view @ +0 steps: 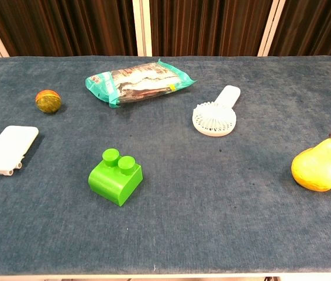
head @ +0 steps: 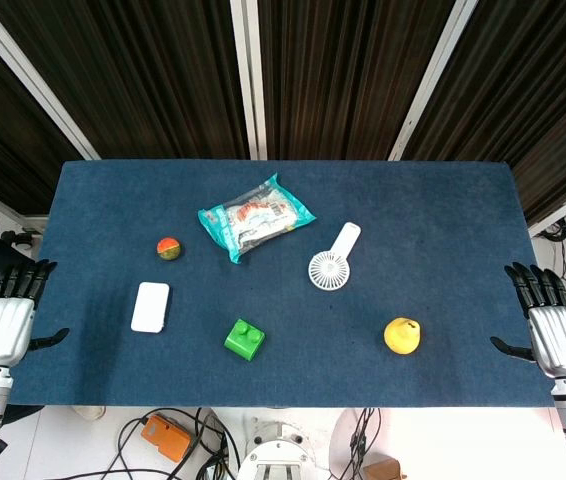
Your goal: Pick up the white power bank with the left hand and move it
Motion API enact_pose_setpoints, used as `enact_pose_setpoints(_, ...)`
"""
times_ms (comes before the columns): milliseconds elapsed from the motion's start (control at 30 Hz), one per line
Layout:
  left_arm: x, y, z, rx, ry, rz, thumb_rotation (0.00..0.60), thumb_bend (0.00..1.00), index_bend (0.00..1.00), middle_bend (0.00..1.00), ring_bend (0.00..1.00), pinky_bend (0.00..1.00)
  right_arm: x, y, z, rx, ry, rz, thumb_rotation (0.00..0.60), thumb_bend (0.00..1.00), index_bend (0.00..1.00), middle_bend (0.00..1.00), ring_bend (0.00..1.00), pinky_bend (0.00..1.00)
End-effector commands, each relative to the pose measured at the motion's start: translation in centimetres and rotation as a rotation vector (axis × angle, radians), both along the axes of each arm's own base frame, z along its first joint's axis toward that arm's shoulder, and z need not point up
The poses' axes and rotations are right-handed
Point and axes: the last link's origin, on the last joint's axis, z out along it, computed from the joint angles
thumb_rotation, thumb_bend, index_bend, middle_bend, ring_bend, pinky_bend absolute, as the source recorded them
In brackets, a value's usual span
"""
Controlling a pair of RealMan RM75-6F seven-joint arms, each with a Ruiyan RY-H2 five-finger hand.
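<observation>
The white power bank (head: 150,306) lies flat on the blue table (head: 443,220), toward its left front; the chest view shows the power bank (view: 7,150) at the far left. My left hand (head: 5,320) hovers at the table's left edge, well left of the power bank, fingers apart and holding nothing. At the table's right edge my right hand (head: 553,325) is likewise spread and holds nothing. Neither hand shows in the chest view.
A green toy brick (head: 245,338) sits right of the power bank. Behind it lie a red-green ball (head: 169,248), a teal snack bag (head: 256,216) and a white handheld fan (head: 331,260). A yellow pear (head: 403,335) rests at the front right.
</observation>
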Motion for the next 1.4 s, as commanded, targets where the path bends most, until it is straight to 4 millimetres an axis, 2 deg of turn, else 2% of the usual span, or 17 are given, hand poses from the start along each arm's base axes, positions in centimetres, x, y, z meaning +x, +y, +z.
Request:
enact_pose_setpoints(33,0.1,0.2,-0.3,-0.013,0.004,-0.001,0.6,0.02,0.09,0.09,0.01,0.01,0.1,-0.2,0.0,-0.001,-0.002,0.004,0.6,0.13,0.0,0.11,0.0,0.08)
enact_pose_setpoints(233,1.5,1.0,-1.8,-0.096,0.007,-0.041,0.6,0.02,0.09,0.09,0.01,0.01,0.3,-0.5,0.2,-0.007,0.005,0.024,0.6,0.13,0.0,0.11,0.0,0.08)
enact_pose_setpoints(433,4.5,3.1,-5.7,-0.308,-0.001,-0.08,0.6,0.02,0.08,0.04,0.0,0.01,0.6,-0.7,0.0,-0.003,-0.002,0.054,0.6,0.13,0.0,0.11,0.0,0.08)
enact_pose_setpoints(600,5.9,4.3,-8.4,-0.43,0.016,-0.077,0.6,0.01,0.05,0.02,0.0,0.01,0.6,-0.6,-0.1,0.001,-0.002,0.062,0.6,0.13,0.0,0.11,0.0,0.08)
enact_pose_setpoints(767,6.9,5.2,-10.4,-0.487,-0.039,-0.04,0.6,0.01,0.05,0.01,0.0,0.01,0.2,-0.6,-0.3,0.004,-0.017,0.051,0.6,0.13,0.0,0.11,0.0,0.08)
enact_pose_setpoints(933,7.1,6.5,-11.5,-0.491,-0.036,-0.017,0.6,0.01,0.05,0.01,0.0,0.01,-0.3,-0.6,-0.5,0.006,-0.034,0.042,0.6,0.13,0.0,0.11,0.0,0.08)
enact_pose_setpoints(1300,5.9,7.9,-12.4,-0.536,-0.049,0.094,0.6,0.01,0.05,0.01,0.0,0.01,-1.0,-0.6,-0.8,0.011,-0.052,0.025,0.6,0.13,0.0,0.11,0.0,0.08)
enact_pose_setpoints(1400,5.7,8.3,-12.6,-0.546,-0.051,0.109,0.6,0.01,0.05,0.03,0.0,0.05,-1.1,-0.7,-0.9,0.013,-0.055,0.024,0.6,0.13,0.0,0.11,0.0,0.08)
